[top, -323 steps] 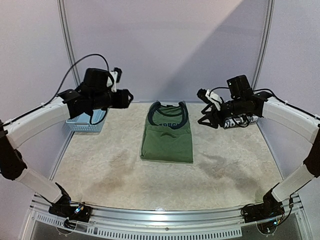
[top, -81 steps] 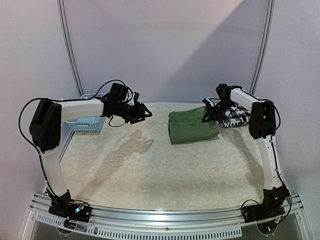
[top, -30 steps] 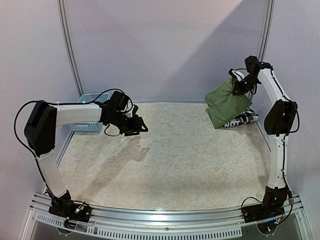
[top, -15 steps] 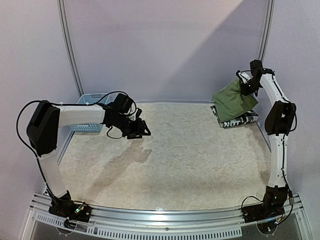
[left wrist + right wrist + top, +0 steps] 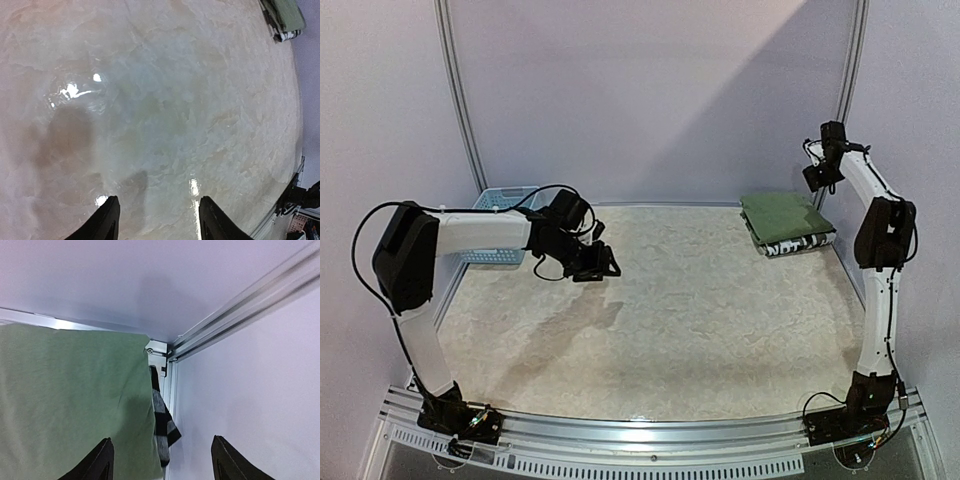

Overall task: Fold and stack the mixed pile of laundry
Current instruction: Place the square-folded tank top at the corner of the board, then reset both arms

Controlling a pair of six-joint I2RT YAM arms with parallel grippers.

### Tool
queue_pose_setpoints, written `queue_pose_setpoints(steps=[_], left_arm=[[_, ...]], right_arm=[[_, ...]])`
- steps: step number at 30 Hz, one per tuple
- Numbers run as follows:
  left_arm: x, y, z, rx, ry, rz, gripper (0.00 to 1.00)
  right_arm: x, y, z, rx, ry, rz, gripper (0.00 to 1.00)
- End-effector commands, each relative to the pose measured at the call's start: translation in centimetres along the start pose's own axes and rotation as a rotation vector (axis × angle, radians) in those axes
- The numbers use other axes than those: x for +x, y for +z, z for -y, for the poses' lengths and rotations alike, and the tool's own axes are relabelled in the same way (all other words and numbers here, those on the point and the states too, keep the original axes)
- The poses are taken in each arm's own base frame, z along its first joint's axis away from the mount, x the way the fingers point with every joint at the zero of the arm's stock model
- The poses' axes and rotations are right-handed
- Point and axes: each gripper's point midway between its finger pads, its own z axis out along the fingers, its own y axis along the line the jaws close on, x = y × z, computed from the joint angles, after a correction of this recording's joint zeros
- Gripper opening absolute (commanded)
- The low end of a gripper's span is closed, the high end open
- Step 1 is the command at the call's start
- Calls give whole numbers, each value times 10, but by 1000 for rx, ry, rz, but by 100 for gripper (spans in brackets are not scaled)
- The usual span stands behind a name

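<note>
**Two-garment stack at far right corner, both tools empty**

We find the olive-green shirt [image 5: 785, 213] folded flat on top of the folded checked shirt [image 5: 805, 243], at the far right corner of the tabletop [image 5: 700, 320]. We judge both light, limp and liable to unfold if lifted by one layer. They are best taken at a folded edge, pinching all layers.

Count: two garments in one stack, one blue basket [image 5: 505, 198] at far left, two tools.

The right tool [image 5: 817, 180] hangs above the stack, jaws apart, holding nothing. The left tool [image 5: 159, 220] hovers over the tabletop — likewise apart and empty.
</note>
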Motion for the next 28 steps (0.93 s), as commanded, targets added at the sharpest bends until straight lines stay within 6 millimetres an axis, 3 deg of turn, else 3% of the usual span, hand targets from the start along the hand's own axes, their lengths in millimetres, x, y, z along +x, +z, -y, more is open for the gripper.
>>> queue_pose_setpoints(steps=[1, 3, 5, 6, 7, 8, 12, 18, 19, 23, 28], left_arm=[[0, -25, -8, -116, 73, 41, 55], [-6, -41, -16, -202, 123, 90, 57], [-15, -64, -24, -290, 173, 154, 64], [-21, -77, -26, -328, 200, 188, 69], [-27, -91, -27, -365, 227, 218, 88], [-32, -105, -30, -411, 251, 251, 99], [-48, -157, -30, -524, 322, 360, 100], [-63, -228, -28, -635, 369, 549, 100], [-65, -234, -29, -654, 371, 578, 100], [-67, -243, -34, -705, 380, 601, 100], [-66, -231, -41, -715, 396, 598, 100]], right_arm=[[-34, -81, 0, -150, 105, 126, 69], [-18, -91, -37, -341, 137, 104, 77], [-2, -100, -61, -451, 169, 97, 89], [0, -114, -65, -478, 192, 117, 98], [3, -125, -68, -502, 202, 137, 99], [11, -129, -74, -525, 218, 133, 99], [16, -183, -83, -605, 244, 248, 99], [47, -223, -66, -481, 454, 334, 99], [48, -238, -63, -468, 457, 376, 99], [67, -260, -63, -442, 453, 432, 99], [90, -253, -79, -470, 437, 395, 99]])
